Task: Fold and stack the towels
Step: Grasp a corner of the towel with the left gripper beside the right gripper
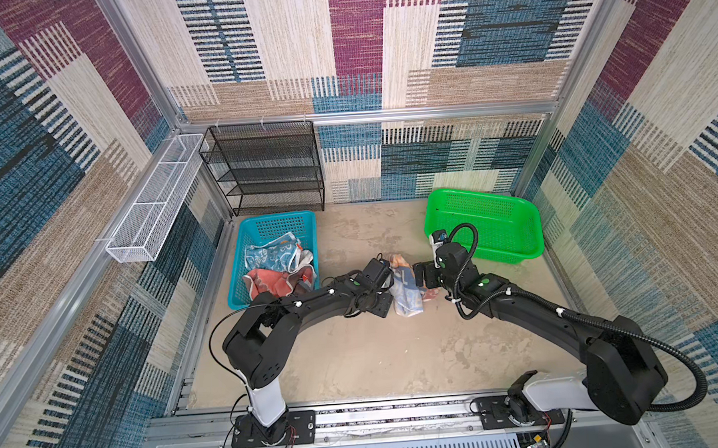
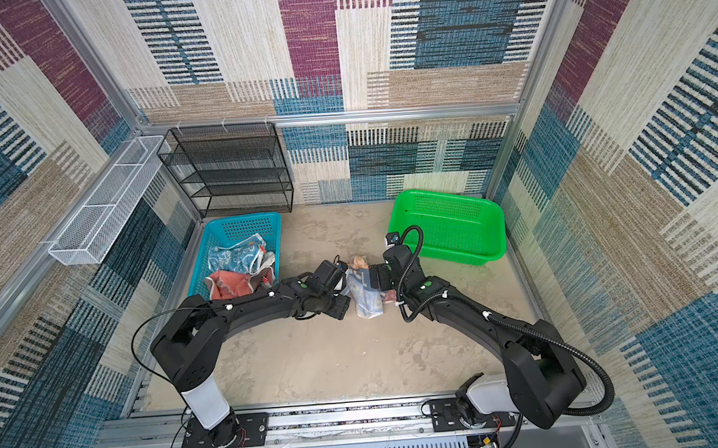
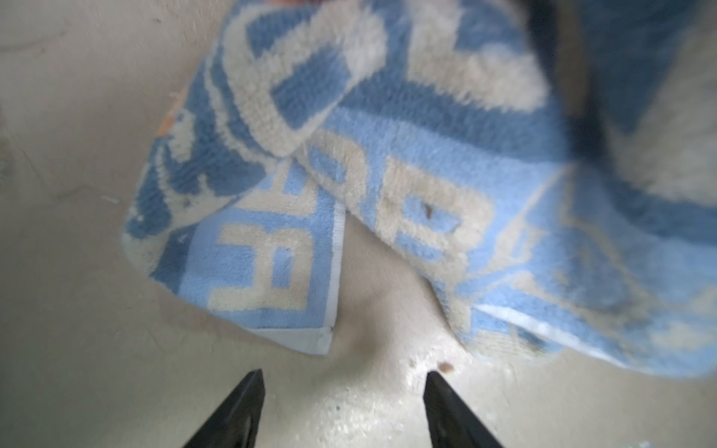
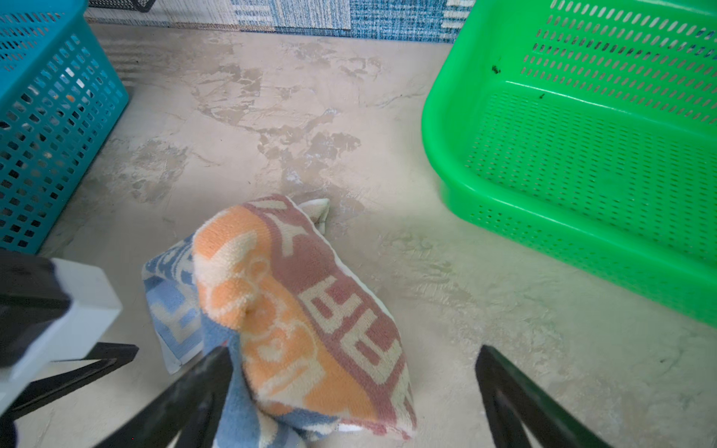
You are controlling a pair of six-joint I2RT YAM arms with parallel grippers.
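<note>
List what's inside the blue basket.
Two towels: a blue patterned towel toward the back and a coral towel nearer. Anything beneath them is covered; the left arm hides the near corner.

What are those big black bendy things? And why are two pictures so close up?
They are robot arms: a left arm and a right arm, fixed at the edge of a table. Two pictures look down from above. The other two come from small cameras on the arms' wrists, so you see the left fingers and right fingers close up. Both pairs are open, holding nothing. A crumpled lettered towel lies between them. A blue towel and a coral towel sit in the blue basket. None shows in the green basket.
</note>
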